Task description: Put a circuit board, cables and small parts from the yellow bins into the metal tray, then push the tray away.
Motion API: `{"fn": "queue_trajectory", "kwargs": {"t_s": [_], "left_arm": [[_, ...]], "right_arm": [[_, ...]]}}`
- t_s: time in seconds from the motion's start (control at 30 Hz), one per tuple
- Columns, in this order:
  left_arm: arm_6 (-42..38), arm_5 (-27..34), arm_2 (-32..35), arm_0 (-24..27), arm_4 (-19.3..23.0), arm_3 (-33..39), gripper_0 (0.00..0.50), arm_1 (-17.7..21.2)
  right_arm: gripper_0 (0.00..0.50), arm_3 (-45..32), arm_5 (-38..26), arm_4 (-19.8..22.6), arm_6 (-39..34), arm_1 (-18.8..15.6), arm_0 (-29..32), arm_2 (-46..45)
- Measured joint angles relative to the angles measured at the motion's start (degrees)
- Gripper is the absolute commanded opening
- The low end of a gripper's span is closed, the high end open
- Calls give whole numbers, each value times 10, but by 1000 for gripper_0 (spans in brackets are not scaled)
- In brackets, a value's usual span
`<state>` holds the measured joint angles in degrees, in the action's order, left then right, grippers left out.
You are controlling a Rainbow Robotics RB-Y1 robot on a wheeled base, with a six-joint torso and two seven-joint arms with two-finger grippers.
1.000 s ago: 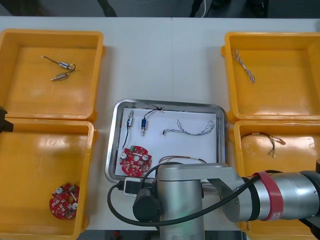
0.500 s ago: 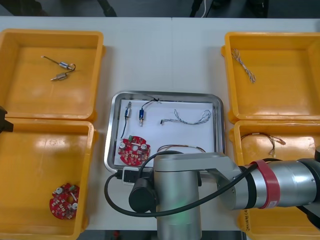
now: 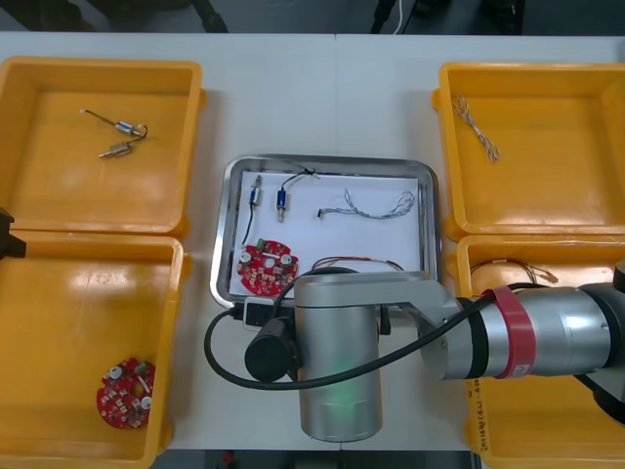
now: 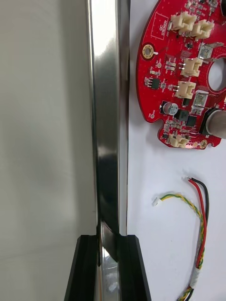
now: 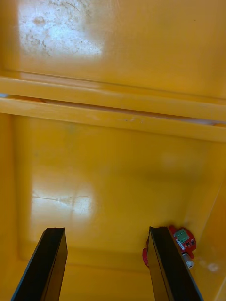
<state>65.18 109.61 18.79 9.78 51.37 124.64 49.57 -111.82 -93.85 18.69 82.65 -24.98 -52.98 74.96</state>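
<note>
left claw (image 5: pixel 106 230) fingers apart | over yellow bin (image 5: pixel 113 164) | circuit board (image 5: pixel 184 241) beside one finger

Four bins (image 3: pixel 98 195) — two a side. One tray (image 3: pixel 332 162). Two boards (image 3: pixel 266 268): one in the tray, one in a bin. Four cables (image 3: pixel 379 203) — two in the tray, two in bins. Four small parts (image 3: pixel 119 127): two in the tray, two in a bin.

You have a smooth, pale grey table (image 3: pixel 293 98) across the front view, with a thin seam (image 3: pixel 335 59) in the upper middle; a dark strip of floor (image 3: pixel 293 14) runs along the top edge.
</note>
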Motion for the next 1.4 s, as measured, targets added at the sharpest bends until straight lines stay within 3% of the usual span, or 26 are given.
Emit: {"fn": "queue_trajectory", "kwargs": {"t_s": [0.77,1.0,1.33,1.37,1.4], "left_arm": [[0,0,0,0,0,0,500,0],[0,0,0,0,0,0,500,0],[0,0,0,0,0,0,500,0],[0,0,0,0,0,0,500,0],[0,0,0,0,0,0,500,0]], "right_arm": [[0,22,4,-21,0,-1,-57,47],[0,14,-27,38,0,-2,-64,26],[0,-47,-88,41,0,-3,-64,-10],[54,-50,-94,42,0,-3,-64,-12],[154,-54,-97,42,0,-3,-64,-14]]}}
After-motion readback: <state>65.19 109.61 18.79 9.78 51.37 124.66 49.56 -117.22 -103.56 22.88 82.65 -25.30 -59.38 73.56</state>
